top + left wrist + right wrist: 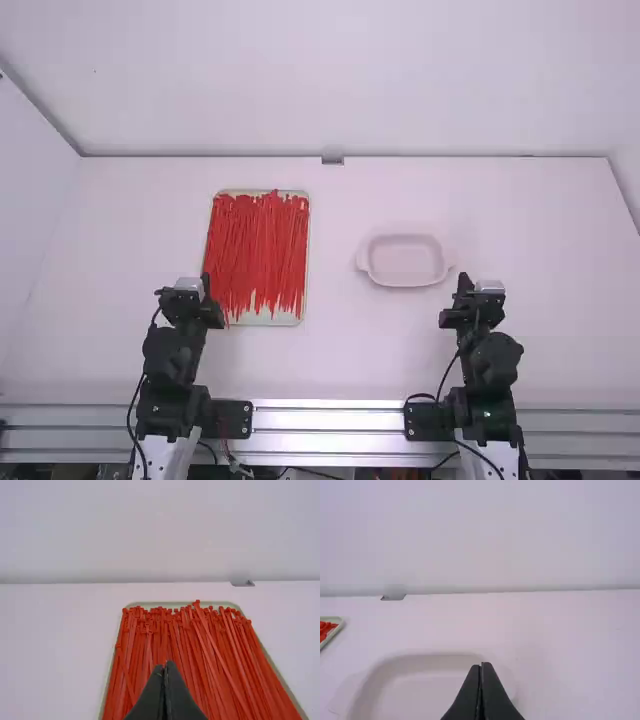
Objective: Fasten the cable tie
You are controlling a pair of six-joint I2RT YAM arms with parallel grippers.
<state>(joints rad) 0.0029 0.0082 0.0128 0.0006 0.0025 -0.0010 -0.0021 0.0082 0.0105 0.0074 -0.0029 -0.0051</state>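
Left gripper (165, 665) pinched closed, empty — cable ties (210, 650) lie just ahead, long axes running straight away from it. Right gripper (481, 666) also closed, empty — farther off.

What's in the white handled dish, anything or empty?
Empty: the white handled dish shows a bare white inside in the high view. The red plastic cable ties all lie on the flat rectangular tray.
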